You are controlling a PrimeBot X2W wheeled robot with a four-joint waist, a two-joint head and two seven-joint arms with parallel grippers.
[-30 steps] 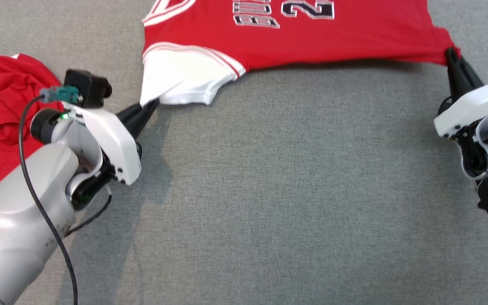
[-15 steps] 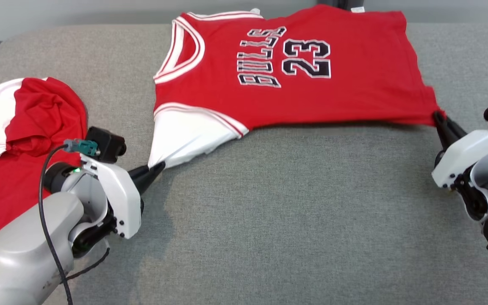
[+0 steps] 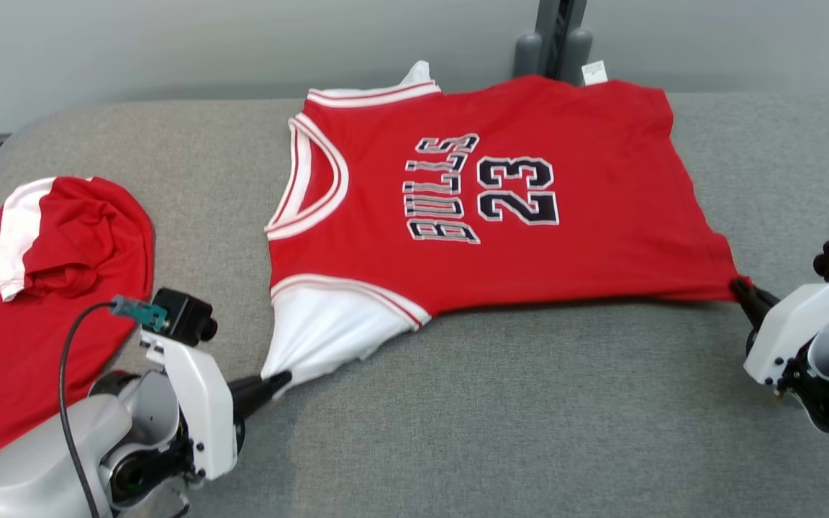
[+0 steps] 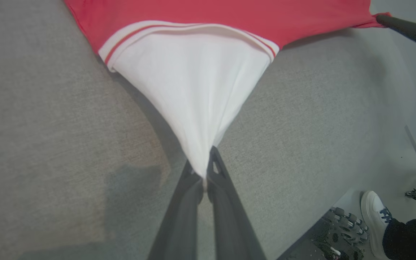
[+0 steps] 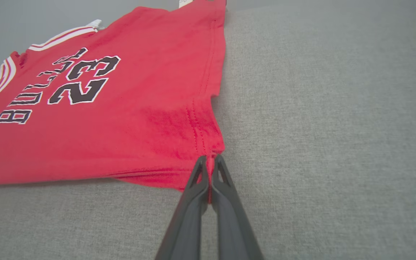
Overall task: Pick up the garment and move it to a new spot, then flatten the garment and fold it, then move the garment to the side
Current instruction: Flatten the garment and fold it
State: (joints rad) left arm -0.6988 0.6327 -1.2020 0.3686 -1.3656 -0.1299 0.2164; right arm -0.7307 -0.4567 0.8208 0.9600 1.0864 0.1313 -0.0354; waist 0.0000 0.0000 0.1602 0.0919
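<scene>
Head view: left gripper [image 3: 282,376] pinches the jersey [image 3: 529,244] sleeve [image 3: 328,334], right gripper [image 3: 735,286] its hem [image 3: 717,277]. Even tension should flatten it

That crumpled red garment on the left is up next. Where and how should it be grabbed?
Probably at the bunched hump of the crumpled garment, near its white stripe, coming down from above: those folds stand up off the grey surface, whereas its lower part lies flat.
</scene>
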